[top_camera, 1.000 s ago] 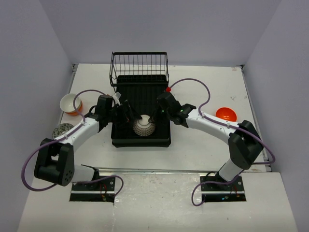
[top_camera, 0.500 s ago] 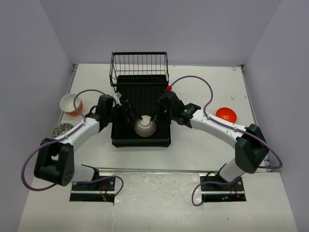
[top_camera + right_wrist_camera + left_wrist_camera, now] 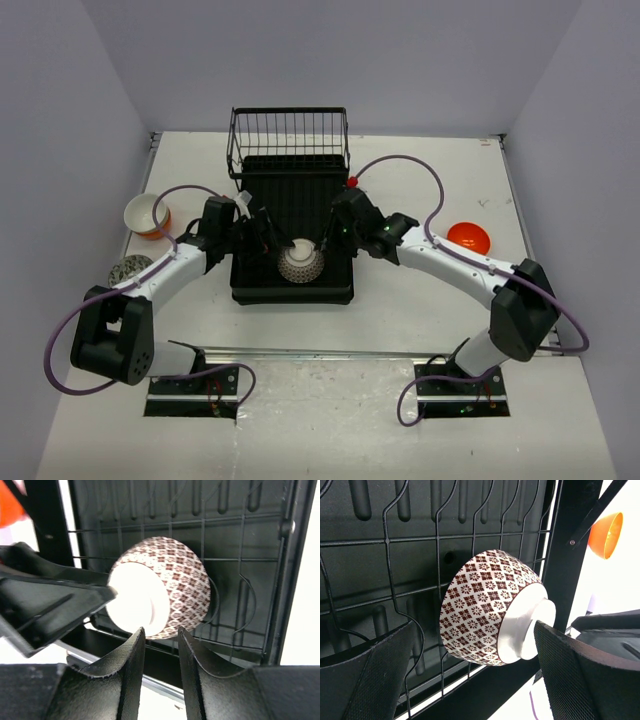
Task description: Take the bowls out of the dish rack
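The black dish rack (image 3: 292, 190) stands mid-table with its wire basket at the far end. One brown-and-white patterned bowl (image 3: 299, 264) lies tilted in its near part, white foot up; it also shows in the left wrist view (image 3: 485, 605) and the right wrist view (image 3: 175, 585). My left gripper (image 3: 272, 237) is open wide at the bowl's left (image 3: 472, 645), one fingertip (image 3: 545, 630) at the white foot. My right gripper (image 3: 322, 243) is open only narrowly, empty, its tips (image 3: 160, 632) just short of the bowl's foot.
A white bowl with an orange base (image 3: 147, 214) and a speckled bowl (image 3: 128, 270) sit on the table left of the rack. An orange bowl (image 3: 468, 237) sits to the right. The rack's wires and pegs (image 3: 385, 580) surround the patterned bowl.
My right arm has shifted only slightly, its gripper staying beside the bowl. The left arm and the bowl have hardly moved.
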`<state>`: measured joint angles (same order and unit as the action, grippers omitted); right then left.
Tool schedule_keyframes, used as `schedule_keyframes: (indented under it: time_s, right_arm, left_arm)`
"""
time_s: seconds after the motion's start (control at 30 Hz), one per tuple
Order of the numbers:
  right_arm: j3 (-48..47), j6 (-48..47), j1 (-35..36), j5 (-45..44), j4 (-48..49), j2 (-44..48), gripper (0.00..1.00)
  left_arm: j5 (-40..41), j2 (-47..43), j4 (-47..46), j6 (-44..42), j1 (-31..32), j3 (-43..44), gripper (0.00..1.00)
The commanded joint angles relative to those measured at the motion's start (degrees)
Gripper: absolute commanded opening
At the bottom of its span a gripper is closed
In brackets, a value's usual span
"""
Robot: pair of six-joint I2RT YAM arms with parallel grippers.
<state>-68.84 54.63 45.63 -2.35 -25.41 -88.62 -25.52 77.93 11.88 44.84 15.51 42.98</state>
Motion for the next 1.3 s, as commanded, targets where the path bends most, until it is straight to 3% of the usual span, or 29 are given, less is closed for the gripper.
schedule_keyframes:
  time_s: [0.0, 0.83, 1.27]
  right_arm:
    - [1.34, 0.74, -0.01, -1.43, -1.22, -1.29, 0.33]
    - [-2.97, -0.23, -0.01, 2.0, -0.34, -12.01, 0.28]
    - [-4.2, -1.55, -0.01, 4.19, -1.05, -13.25, 0.28]
  left_arm:
    - [1.61, 2.58, 6.84, 0.86, -0.48, -2.11, 1.0]
    - [-2.61, 4.16, 4.82, 0.16, -0.3, -0.27, 1.0]
    - [1.0, -2.61, 3.94, 2.36, -0.04, -0.53, 1.0]
